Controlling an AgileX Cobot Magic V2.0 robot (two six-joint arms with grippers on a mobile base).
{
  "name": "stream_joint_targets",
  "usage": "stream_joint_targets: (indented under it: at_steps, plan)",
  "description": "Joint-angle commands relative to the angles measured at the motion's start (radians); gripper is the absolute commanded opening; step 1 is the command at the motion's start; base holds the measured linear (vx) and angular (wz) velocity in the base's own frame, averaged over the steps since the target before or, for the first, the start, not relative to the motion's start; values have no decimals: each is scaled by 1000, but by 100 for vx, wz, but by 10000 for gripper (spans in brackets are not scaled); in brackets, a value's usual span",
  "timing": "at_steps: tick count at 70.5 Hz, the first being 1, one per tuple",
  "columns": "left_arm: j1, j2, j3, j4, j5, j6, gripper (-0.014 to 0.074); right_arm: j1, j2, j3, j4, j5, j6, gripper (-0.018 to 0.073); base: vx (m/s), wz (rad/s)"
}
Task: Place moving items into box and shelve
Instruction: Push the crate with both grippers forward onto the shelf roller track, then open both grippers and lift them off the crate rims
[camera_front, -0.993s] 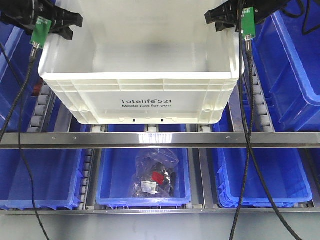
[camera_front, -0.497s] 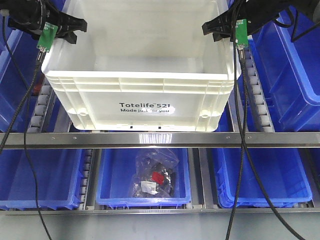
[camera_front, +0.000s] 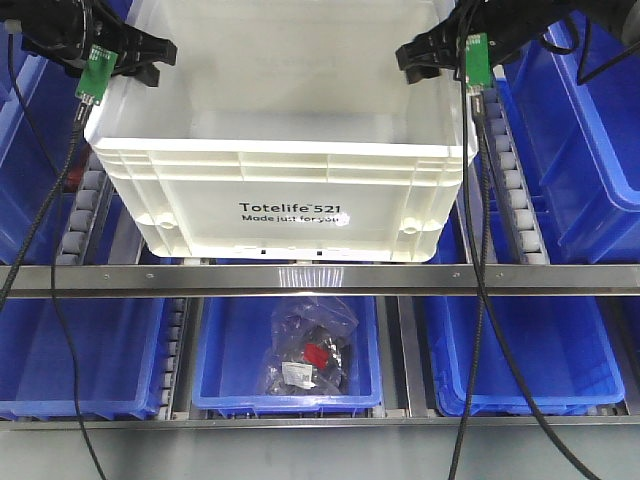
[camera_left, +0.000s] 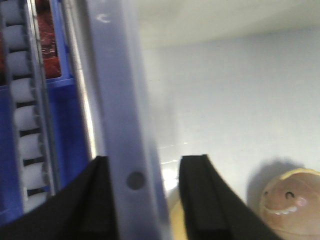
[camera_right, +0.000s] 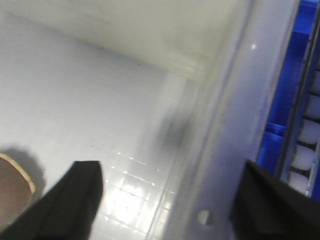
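The box (camera_front: 290, 170), a white crate printed "Totelife 521", rests on the shelf rollers above the metal rail. My left gripper (camera_front: 150, 52) straddles its left rim (camera_left: 122, 125), open; one finger lies against the rim's outside and the other stands apart inside (camera_left: 145, 162). My right gripper (camera_front: 415, 55) is wide open across the right rim (camera_right: 170, 170). Inside the box lies a brownish bun toy with a smiling face (camera_left: 290, 205), whose brown edge also shows in the right wrist view (camera_right: 12, 192). A sliver of cream-yellow toy (camera_left: 175, 225) sits by the left wall.
Blue bins (camera_front: 580, 130) flank the box on both sides, with roller tracks (camera_front: 515, 190) between them. A steel rail (camera_front: 320, 279) crosses below the box. On the lower level, a blue bin (camera_front: 290, 350) holds a plastic bag of parts.
The box came down slightly onto the shelf a second ago, then stopped. Both grippers shifted a little inward along its rims.
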Motion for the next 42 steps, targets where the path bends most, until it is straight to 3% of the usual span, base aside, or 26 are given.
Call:
stream_joint_targets:
  at_steps: [1, 12, 42]
  plan:
    - [-27, -51, -32, -117, -71, 5, 473, 17, -63, -43, 68, -93, -21, 669, 0, 0]
    - [-27, -77, -32, -102, -85, 6, 507, 16, -84, -45, 47, -94, -21, 708, 0, 0]
    - [-27, -189, -33, -9, -63, 6, 504, 16, -192, -44, 21, 8, 5, 636, 0, 0]
